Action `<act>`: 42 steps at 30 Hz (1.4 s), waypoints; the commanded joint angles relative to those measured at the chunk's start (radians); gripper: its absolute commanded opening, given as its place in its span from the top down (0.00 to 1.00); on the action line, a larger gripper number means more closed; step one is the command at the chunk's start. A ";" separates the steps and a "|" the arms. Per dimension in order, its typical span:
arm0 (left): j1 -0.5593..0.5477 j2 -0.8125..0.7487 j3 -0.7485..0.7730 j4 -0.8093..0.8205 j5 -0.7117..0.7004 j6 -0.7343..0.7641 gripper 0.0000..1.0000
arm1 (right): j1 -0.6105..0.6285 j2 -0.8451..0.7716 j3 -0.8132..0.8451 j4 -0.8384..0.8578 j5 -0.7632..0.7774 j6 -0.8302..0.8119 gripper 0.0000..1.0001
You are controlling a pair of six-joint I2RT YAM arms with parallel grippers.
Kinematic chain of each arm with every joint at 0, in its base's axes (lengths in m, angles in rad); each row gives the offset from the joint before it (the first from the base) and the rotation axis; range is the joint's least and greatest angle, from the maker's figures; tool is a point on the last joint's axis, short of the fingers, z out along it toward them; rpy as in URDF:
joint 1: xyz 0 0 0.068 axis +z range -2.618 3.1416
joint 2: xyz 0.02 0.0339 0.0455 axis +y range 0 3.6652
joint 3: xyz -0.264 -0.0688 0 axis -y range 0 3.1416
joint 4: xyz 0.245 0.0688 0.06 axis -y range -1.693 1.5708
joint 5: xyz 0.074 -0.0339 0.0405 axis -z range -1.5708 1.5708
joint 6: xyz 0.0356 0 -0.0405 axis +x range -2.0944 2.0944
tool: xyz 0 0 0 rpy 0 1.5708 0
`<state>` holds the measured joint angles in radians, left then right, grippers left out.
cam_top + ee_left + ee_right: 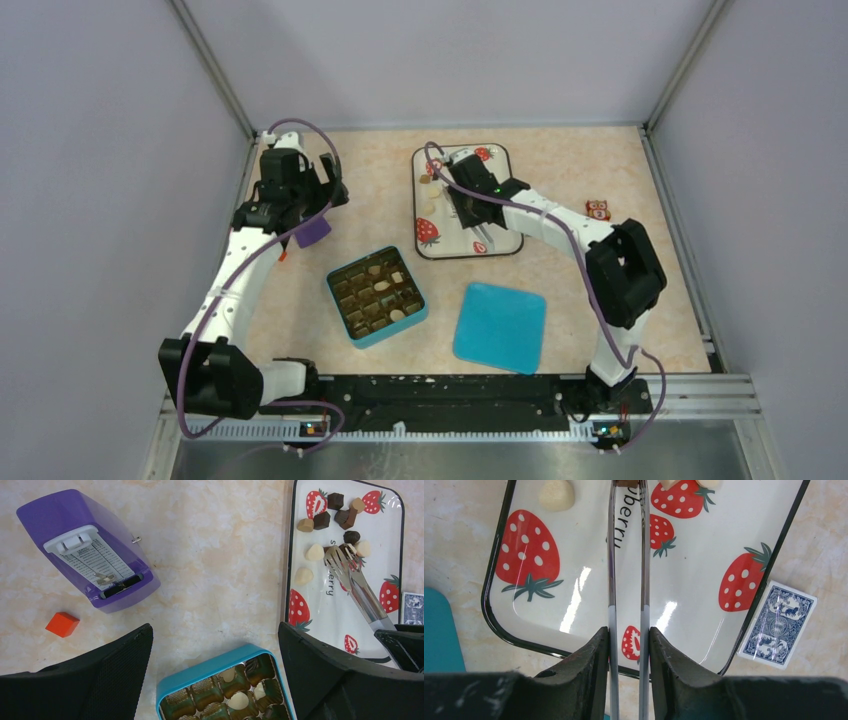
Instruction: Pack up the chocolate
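Observation:
Several chocolate pieces [321,521], dark, light brown and cream, lie at the far end of the strawberry tray [320,615]. My right gripper [628,632] is shut on metal tongs [611,555]. The tong tips [340,555] reach in among those pieces, with a brown piece showing between them at the top edge of the right wrist view. The teal box [395,332] stands open in the middle, and a few of its cups hold cream chocolate [238,700]. My left gripper [215,627] hangs open and empty above the table near the purple metronome.
The teal lid [500,326] lies right of the box. A purple metronome [85,550] and a small orange cube [62,624] sit at the left. A blue card deck [779,625] lies beside the tray, and an orange owl [597,210] stands further right.

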<state>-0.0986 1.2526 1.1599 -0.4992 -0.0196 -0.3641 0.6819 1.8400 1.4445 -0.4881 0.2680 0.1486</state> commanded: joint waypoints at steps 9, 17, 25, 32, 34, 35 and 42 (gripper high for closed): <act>0.007 -0.028 0.027 0.022 -0.006 0.011 0.01 | 0.016 -0.202 -0.051 0.000 -0.049 0.025 0.92; 0.007 -0.029 0.028 0.025 -0.003 0.010 0.01 | 0.029 -0.395 -0.136 -0.068 -0.169 0.005 0.94; 0.007 -0.039 0.027 0.012 -0.017 0.007 0.01 | 0.179 -0.491 -0.141 -0.250 -0.362 -0.107 0.94; 0.007 -0.054 0.019 0.008 -0.013 0.001 0.01 | 0.282 -0.494 -0.157 -0.377 -0.431 -0.128 0.94; 0.007 -0.059 0.019 0.007 -0.012 -0.001 0.01 | 0.295 -0.491 -0.165 -0.390 -0.433 -0.128 0.95; 0.007 -0.060 0.018 0.005 -0.012 -0.001 0.01 | 0.299 -0.491 -0.172 -0.391 -0.435 -0.127 0.95; 0.007 -0.072 0.016 0.000 -0.022 0.005 0.01 | 0.313 -0.498 -0.209 -0.403 -0.435 -0.116 0.95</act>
<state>-0.0986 1.2133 1.1599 -0.5037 -0.0246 -0.3645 0.9771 1.3823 1.2400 -0.8886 -0.1555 0.0357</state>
